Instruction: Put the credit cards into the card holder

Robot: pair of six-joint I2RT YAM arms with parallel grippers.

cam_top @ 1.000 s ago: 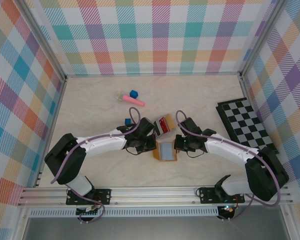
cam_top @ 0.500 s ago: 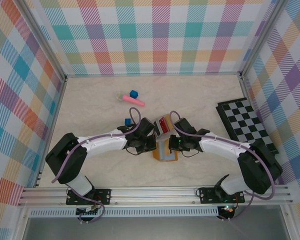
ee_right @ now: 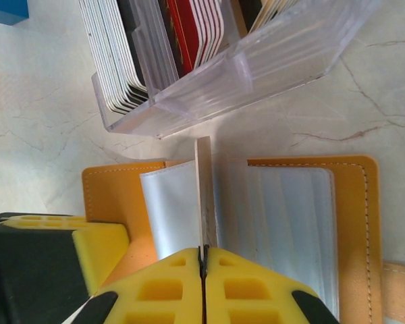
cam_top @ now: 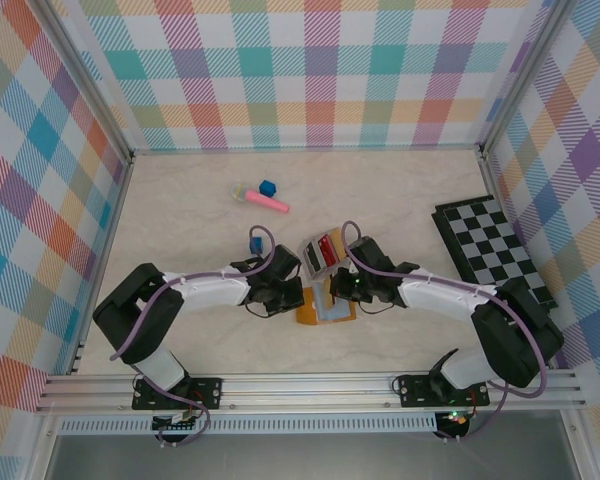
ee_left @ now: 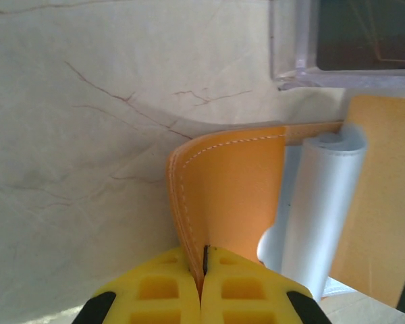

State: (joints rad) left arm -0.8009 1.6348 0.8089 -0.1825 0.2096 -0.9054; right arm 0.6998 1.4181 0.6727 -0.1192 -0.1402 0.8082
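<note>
Compared with a second ago, your right gripper (cam_top: 332, 288) is sitting further left, over the open holder instead of beside its right edge. Your left gripper (cam_top: 294, 296) is sitting slightly further left as well.

Nearest you, the flat orange-brown leather-look card holder (cam_top: 320, 312) is lying open on the pale marbled table (cam_top: 180, 230), between the two grippers. In the left wrist view, your left gripper (ee_left: 202, 287) is pressing its yellow fingers (ee_left: 155, 293) together on the stitched edge of the card holder (ee_left: 229, 196), and that orange flap is curling up off the table.

In the right wrist view, your right gripper (ee_right: 204, 283) is pinching a thin tan credit card (ee_right: 203, 196) between closed yellow fingers (ee_right: 256, 290). It is standing on edge above the clear plastic sleeves of the card holder (ee_right: 368, 223), sticking out ahead of the fingertips toward the tray. You cannot tell whether its lower edge is entering a sleeve.

Just beyond the holder, a clear plastic tray (ee_right: 256, 64) is holding the remaining credit cards (ee_right: 111, 61) upright, black ones on the left and red ones beside them. Farther back, a small blue cube (cam_top: 268, 187) is lying beside a pink cylinder (cam_top: 267, 201). A black-and-white chequered board (cam_top: 492, 250) is lying at the far right.
</note>
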